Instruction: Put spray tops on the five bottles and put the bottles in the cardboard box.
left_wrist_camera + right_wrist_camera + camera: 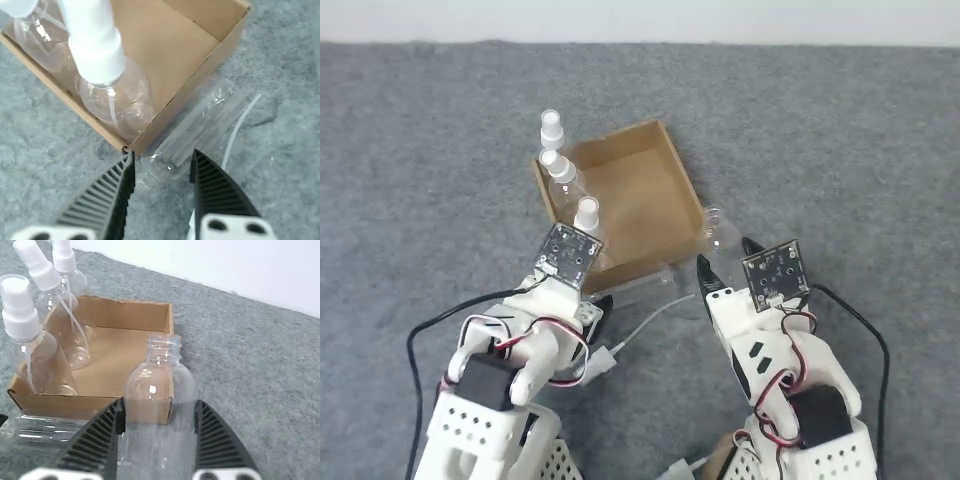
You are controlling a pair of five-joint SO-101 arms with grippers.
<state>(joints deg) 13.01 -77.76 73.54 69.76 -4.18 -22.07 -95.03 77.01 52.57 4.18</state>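
Capping is standing at three of five: three clear plastic bottles with white spray tops [555,165] are standing along the left wall of the brown cardboard box [645,190] at the high view's centre. The right gripper [159,407] is clamping an upright, topless clear bottle [157,375] just right of the box. The left gripper [163,156] is hanging open and holding nothing, its tips either side of a second topless bottle [200,125] lying against the box's lower wall. A loose white spray top with tube [604,358] is lying below that. Next, I judge, comes threading this tube into the held bottle's neck.
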